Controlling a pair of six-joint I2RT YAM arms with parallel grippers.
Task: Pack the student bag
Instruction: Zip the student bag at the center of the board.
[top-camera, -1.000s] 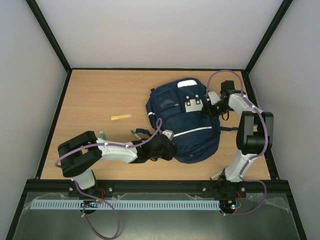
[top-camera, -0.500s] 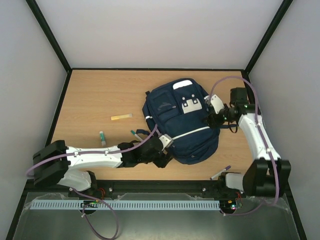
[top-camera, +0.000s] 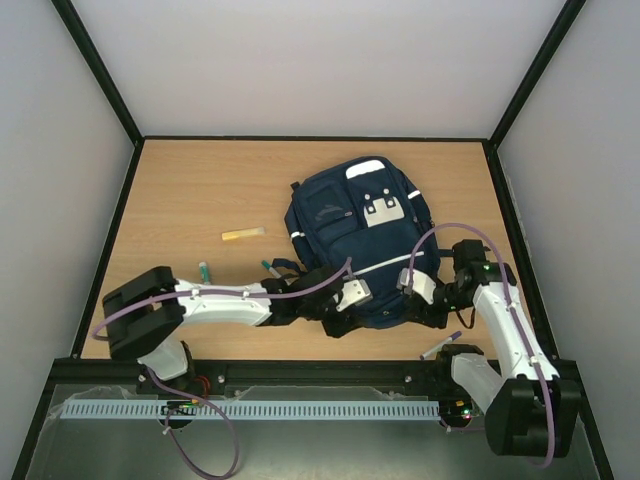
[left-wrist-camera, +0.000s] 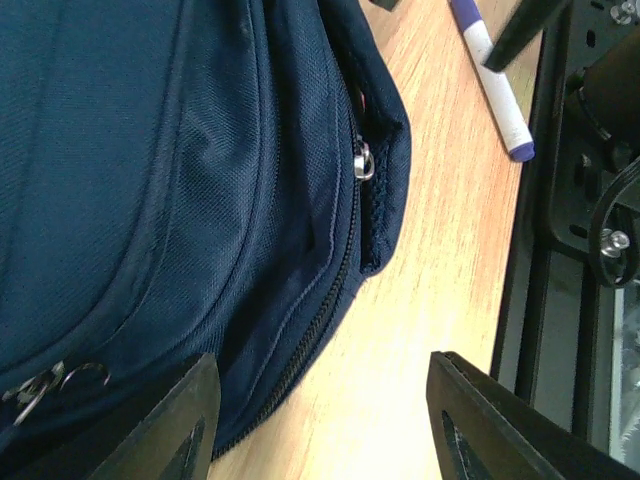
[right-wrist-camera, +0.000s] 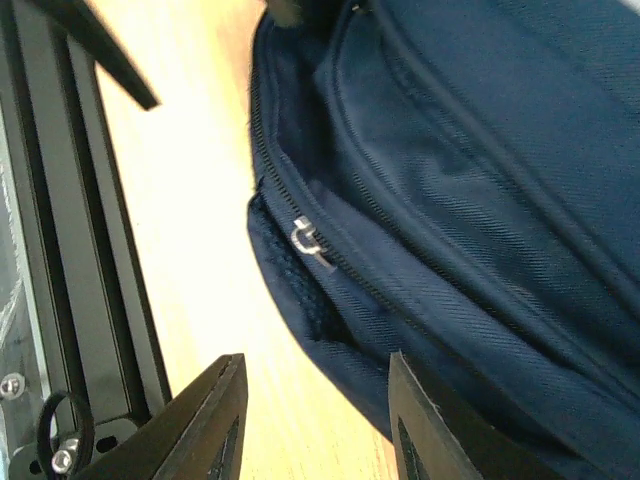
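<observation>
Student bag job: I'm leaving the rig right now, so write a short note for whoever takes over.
Left tool: open, straddling the near-left edge of the student bag, holding nothing.
Right tool: open at the bag's near-right corner, close to a zipper pull, holding nothing.
The bag lies flat, front up.
Loose on the table: yellow stick, green-capped pen, teal pen, purple-capped marker.
Done: nothing visibly packed.
Left: open the zip, load the four items, close the bag.
</observation>
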